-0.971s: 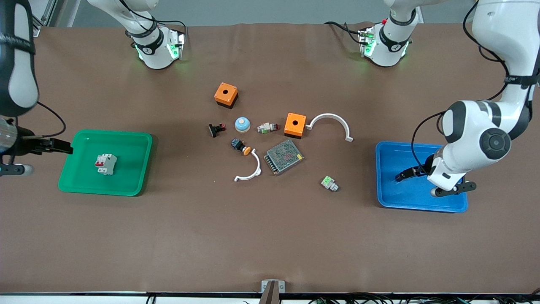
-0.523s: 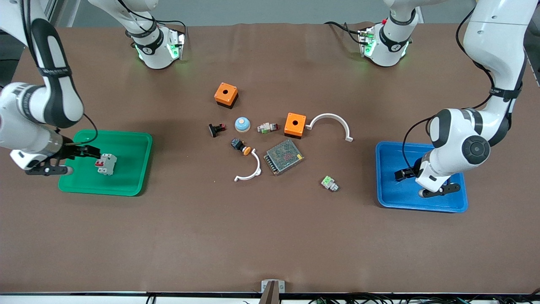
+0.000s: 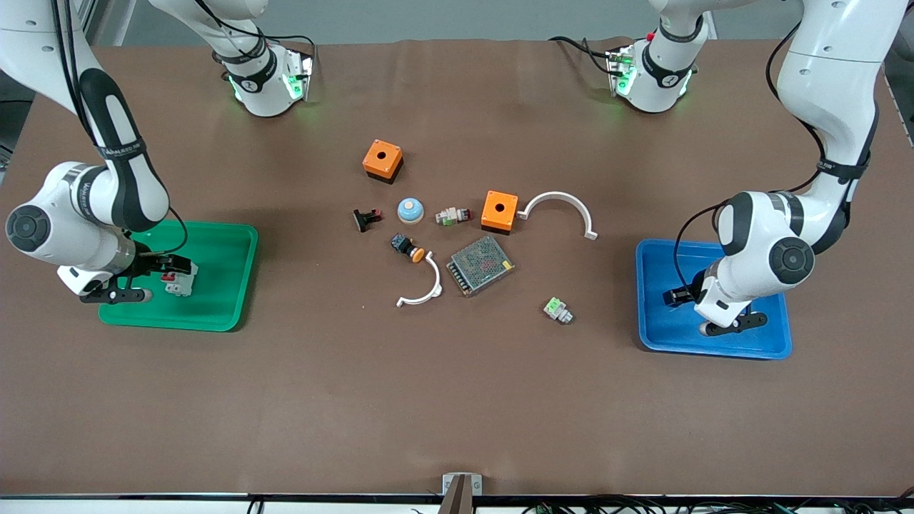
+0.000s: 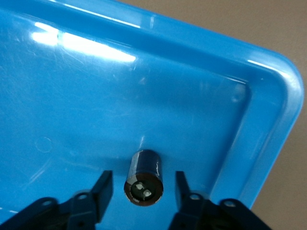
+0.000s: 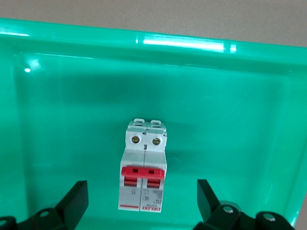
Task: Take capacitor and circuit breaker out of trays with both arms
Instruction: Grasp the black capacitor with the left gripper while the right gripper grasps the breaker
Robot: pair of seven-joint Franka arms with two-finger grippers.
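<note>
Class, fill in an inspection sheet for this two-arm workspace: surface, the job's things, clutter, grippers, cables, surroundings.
Surface: brown table, no spills seen.
Job's things: breaker lies in the green tray; capacitor lies in the blue tray.
Clutter: two orange boxes, mesh-covered box, two white curved pieces, small button parts mid-table.
Grippers: right gripper open astride the breaker; left gripper open astride the capacitor.
Cables: black leads run along both arms.
Surroundings: two more white robot arms at the far edge of the table, cables along the near edge.

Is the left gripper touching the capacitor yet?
Apart. The left wrist view shows the left gripper open, blue tray visible between each finger and the capacitor.
</note>
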